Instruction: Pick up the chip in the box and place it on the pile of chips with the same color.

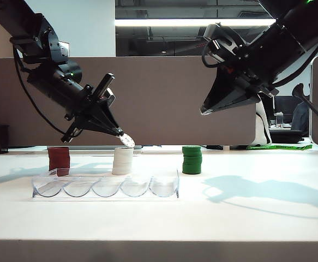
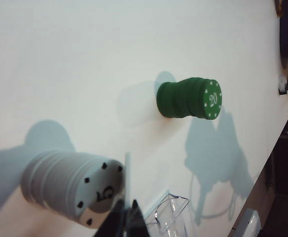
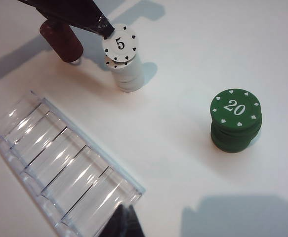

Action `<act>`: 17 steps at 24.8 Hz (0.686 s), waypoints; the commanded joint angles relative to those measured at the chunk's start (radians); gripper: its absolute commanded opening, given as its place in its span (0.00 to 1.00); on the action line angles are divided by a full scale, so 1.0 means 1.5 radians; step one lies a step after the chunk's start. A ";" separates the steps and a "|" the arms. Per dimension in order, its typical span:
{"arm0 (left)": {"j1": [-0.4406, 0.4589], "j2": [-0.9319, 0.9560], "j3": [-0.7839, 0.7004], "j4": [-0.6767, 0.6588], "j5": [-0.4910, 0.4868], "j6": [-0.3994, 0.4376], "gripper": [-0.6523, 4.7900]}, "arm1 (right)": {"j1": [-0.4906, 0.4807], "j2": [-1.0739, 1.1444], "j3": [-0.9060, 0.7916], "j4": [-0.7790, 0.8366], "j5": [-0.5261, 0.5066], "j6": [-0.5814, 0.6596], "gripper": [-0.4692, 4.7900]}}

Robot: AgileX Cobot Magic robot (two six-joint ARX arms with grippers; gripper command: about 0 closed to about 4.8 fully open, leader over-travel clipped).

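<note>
White tabletop (image 1: 257,218), brown partition behind, office clutter far right. Left to right in the exterior view: dark red stack (image 1: 59,159) at the left end, just behind the clear box (image 1: 105,186), whose five slots are empty. Left gripper (image 1: 123,135) angled down over the white pile of chips (image 1: 123,161), fingers clamped on the edge of the chip (image 1: 127,141); chip is tilted, held just above the pile top, contact with the pile can't be told. Right wrist view shows its "5" face (image 3: 120,44) over the pile (image 3: 128,74). Green stack (image 1: 192,159) stands apart to the right. Right gripper (image 3: 123,223) raised high at right, holding nothing; fingertips look together.
</note>
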 commanded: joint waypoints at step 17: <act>0.011 -0.001 0.001 -0.012 0.031 0.005 0.11 | 0.000 -0.003 0.001 0.008 -0.003 -0.002 0.08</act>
